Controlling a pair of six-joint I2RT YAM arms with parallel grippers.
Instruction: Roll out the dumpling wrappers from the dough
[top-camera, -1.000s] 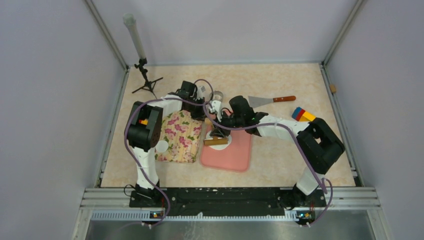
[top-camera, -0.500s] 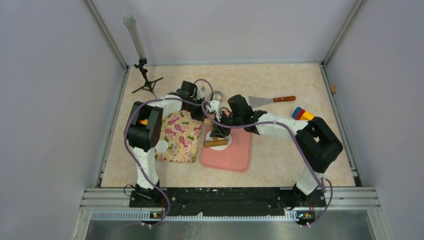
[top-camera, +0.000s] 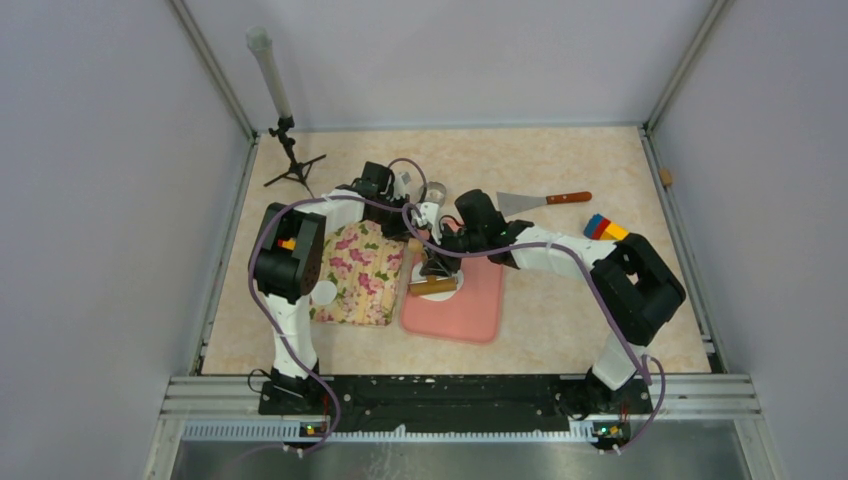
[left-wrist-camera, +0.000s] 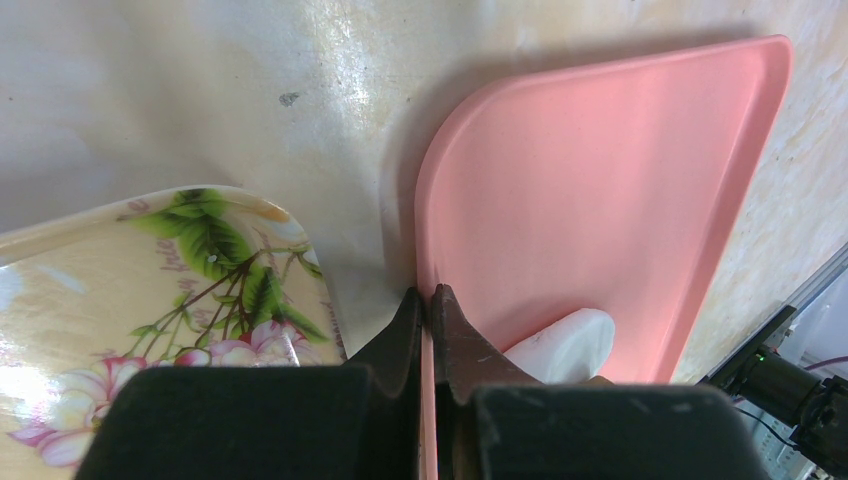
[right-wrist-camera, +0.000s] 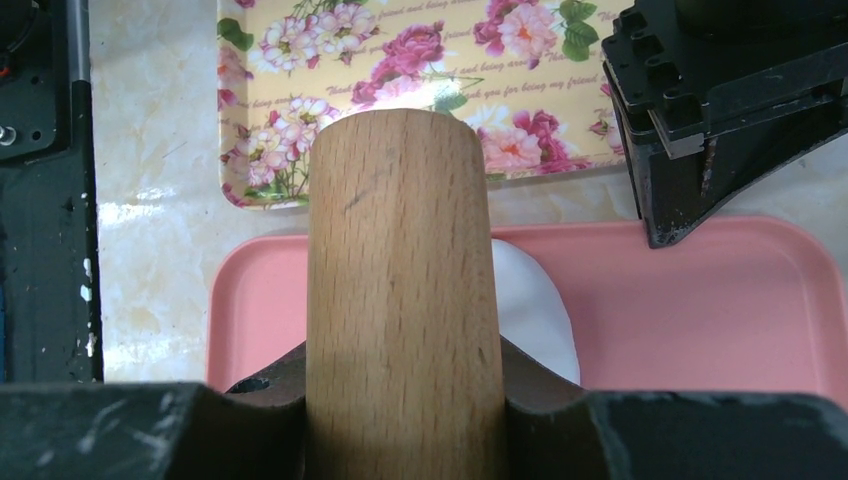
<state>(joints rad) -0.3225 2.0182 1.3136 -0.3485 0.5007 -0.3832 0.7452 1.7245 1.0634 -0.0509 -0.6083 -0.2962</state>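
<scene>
The white dough (top-camera: 448, 287) lies on the far left part of the pink board (top-camera: 470, 310). My right gripper (top-camera: 437, 270) is shut on a wooden rolling pin (top-camera: 432, 286) that lies across the dough. In the right wrist view the pin (right-wrist-camera: 400, 270) covers most of the dough (right-wrist-camera: 535, 310), with the gripper (right-wrist-camera: 400, 365) clamped round it. My left gripper (top-camera: 417, 238) is shut on the board's far left rim; the left wrist view shows it (left-wrist-camera: 428, 300) pinching the rim (left-wrist-camera: 425, 230) beside the dough (left-wrist-camera: 562, 343). A small white round shape shows at the left edge of the floral tray.
A floral tray (top-camera: 360, 272) sits against the board's left side. A metal ring cutter (top-camera: 436, 190) stands behind the grippers. A spatula (top-camera: 540, 202) and coloured blocks (top-camera: 605, 229) lie to the right. A small tripod (top-camera: 292, 165) stands at the far left.
My right gripper shifted slightly left with the rolling pin over the dough, then held still. My left gripper has stayed clamped on the board.
</scene>
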